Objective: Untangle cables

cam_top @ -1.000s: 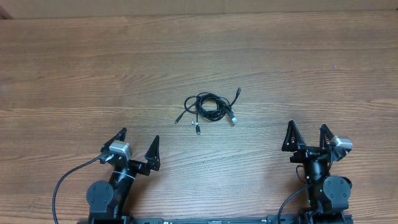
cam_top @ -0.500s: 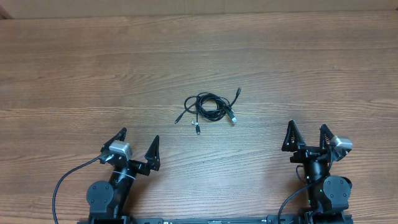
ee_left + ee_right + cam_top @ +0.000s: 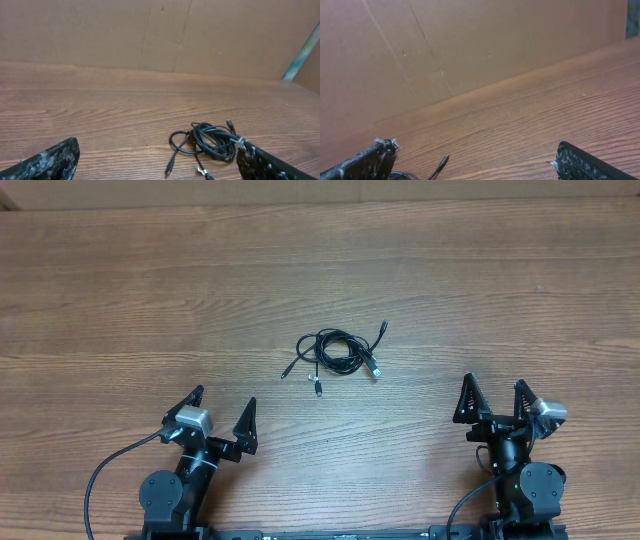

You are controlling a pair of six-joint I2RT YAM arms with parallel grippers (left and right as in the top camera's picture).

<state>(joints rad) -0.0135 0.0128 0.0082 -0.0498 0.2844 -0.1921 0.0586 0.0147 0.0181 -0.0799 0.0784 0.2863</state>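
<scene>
At mid-table, cables (image 3: 338, 352) are bundled, untouched; left gripper (image 3: 223, 397) and right gripper (image 3: 493, 383) are spread wide, empty; reaching is required.

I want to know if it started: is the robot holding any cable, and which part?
Nothing is held. The left gripper and right gripper are open, and the cables lie apart from both.

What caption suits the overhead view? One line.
Thin black cables bundled in a tangle on the wooden table; left claw and right claw open, short of it.
</scene>
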